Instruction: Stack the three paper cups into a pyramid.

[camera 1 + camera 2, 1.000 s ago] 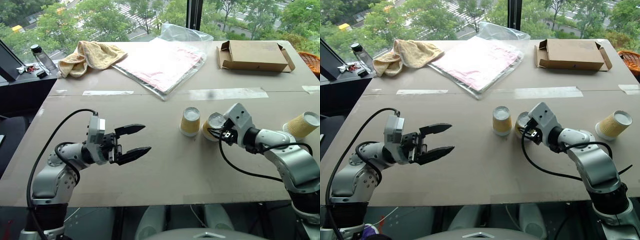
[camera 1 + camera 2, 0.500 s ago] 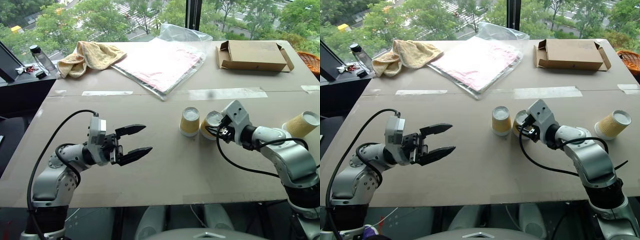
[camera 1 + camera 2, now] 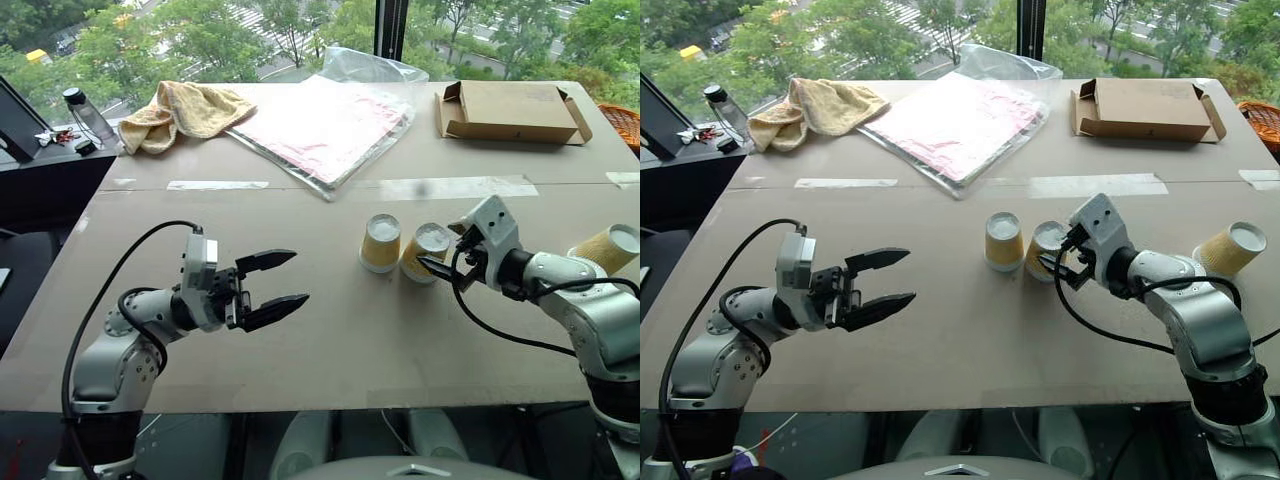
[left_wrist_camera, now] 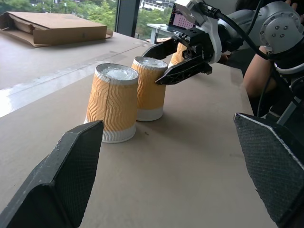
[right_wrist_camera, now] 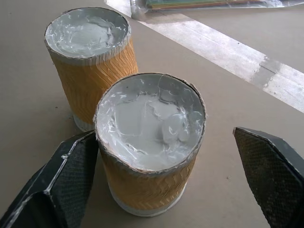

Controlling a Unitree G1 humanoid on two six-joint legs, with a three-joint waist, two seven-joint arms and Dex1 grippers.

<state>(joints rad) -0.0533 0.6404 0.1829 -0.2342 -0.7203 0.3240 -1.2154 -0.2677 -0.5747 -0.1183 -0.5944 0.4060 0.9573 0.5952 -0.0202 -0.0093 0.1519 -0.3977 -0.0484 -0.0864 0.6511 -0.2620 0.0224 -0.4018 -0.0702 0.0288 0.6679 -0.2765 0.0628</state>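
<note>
- Since the right gripper point(image 3: 1068, 262) has its two black fingers spread on either side of the second mustard-yellow ribbed paper cup point(image 3: 1044, 250) without squeezing it, I'd call this the let-go step for the base row
- That cup stands upside down, white base up, just beside the first yellow ribbed cup point(image 3: 1003, 240); in the right wrist view they look close to touching, but I can't tell if there's a sliver of gap
- To do this bit well, back the fingers straight off, because one fingertip point(image 5: 61, 180) sits right against the cup's side and a sideways swipe would probably knock it
- The third yellow ribbed cup point(image 3: 1228, 250) stands upside down, well apart, near the right edge of the brown cardboard-covered table point(image 3: 940, 330); that one goes on top next, I reckon
- It'll want to land centred over the seam of the two bases, so keep the pair snug
- Left gripper point(image 3: 285, 281) hangs with its jaws wide and nothing in them, well clear of the cups; fine where it is
</note>
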